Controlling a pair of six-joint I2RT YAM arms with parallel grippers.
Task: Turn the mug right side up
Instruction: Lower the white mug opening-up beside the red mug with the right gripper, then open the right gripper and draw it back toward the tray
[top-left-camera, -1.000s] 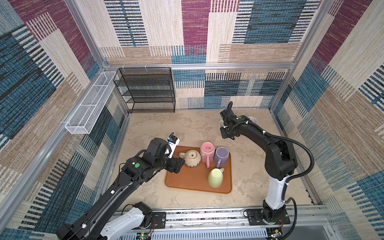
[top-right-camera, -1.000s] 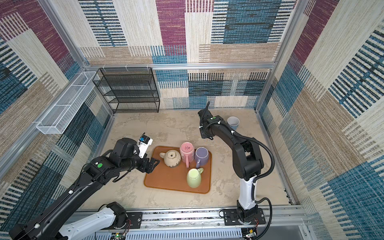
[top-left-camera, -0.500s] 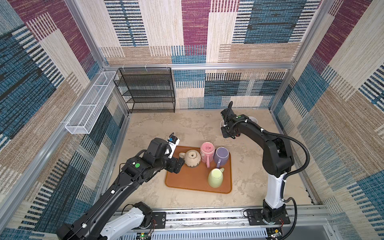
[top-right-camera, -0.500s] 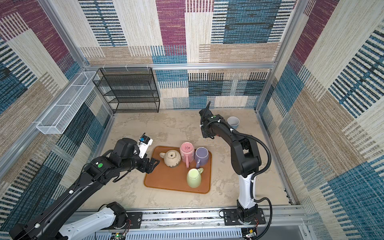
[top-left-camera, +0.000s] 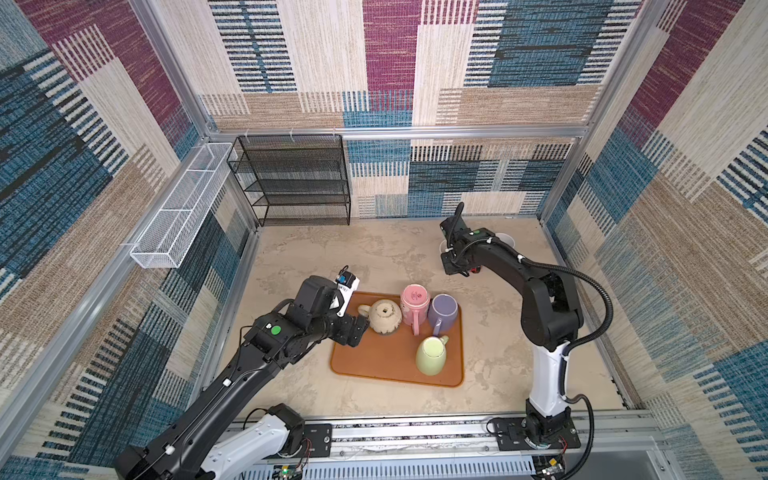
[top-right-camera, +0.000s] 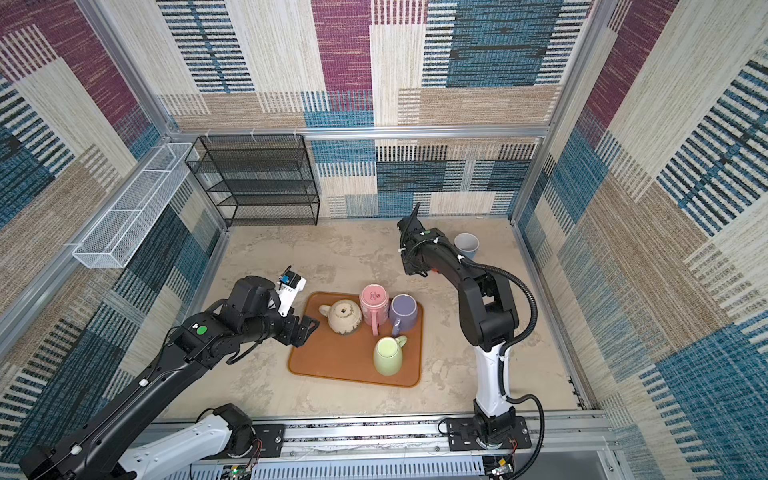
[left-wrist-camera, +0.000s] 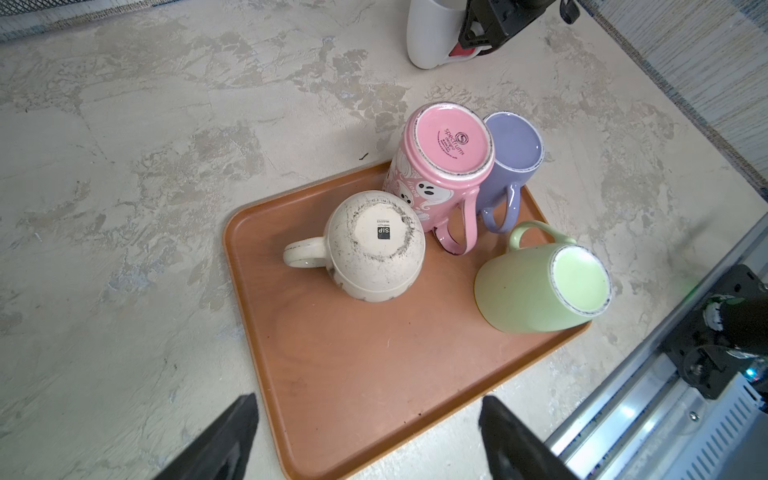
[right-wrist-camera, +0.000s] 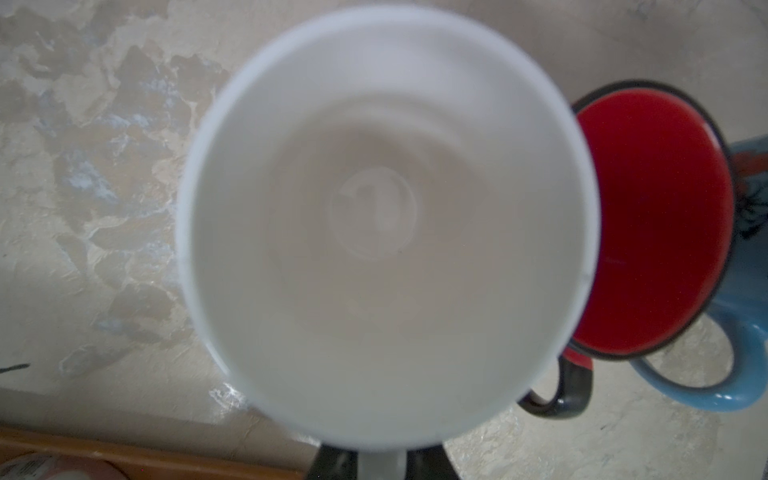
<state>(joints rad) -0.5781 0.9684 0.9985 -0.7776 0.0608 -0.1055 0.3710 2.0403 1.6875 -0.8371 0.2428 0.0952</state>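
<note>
My right gripper (right-wrist-camera: 380, 463) is shut on the handle of a white mug (right-wrist-camera: 386, 208). The mug's open mouth faces the right wrist camera, so it is upright. In the left wrist view the white mug (left-wrist-camera: 432, 33) stands at or just above the table, beside the right arm. In both top views the arm hides most of it. My left gripper (left-wrist-camera: 368, 407) is open and empty over the near left edge of an orange tray (left-wrist-camera: 374, 353). It sits left of a beige mug (top-left-camera: 384, 316) that stands base up.
The tray (top-left-camera: 374, 365) also carries a pink mug (top-left-camera: 414, 299), a purple mug (top-left-camera: 442, 309) and a green mug (top-left-camera: 432, 355), bases up. A red-lined mug (right-wrist-camera: 652, 224) and a blue mug (right-wrist-camera: 748, 291) stand right beside the white one. A black wire rack (top-left-camera: 295, 178) stands at the back left.
The right arm's elbow has drawn in a little while its gripper keeps the white mug in nearly the same spot. The left arm has not moved.
</note>
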